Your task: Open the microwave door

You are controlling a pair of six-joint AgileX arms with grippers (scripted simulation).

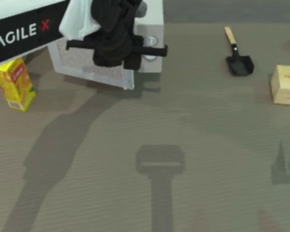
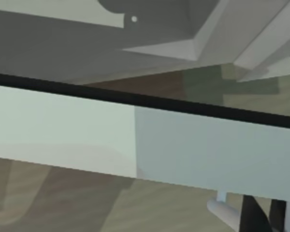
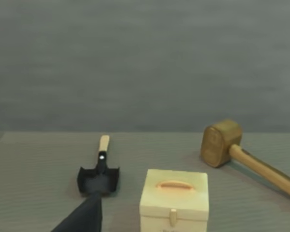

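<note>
Much of the microwave point(image 1: 152, 19) and the upper part of its door point(image 1: 94, 67) is covered by the left arm point(image 1: 111, 34) in the top view, but the left end effector can be made out. The box point(image 1: 286, 85) is cut by the right edge. Only a dark finger point(image 3: 82, 217) of the right end effector is shown, cropped at the frame's bottom.

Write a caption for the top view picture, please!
Left arm's tool at the microwave door, swung partly open on the table.
</note>
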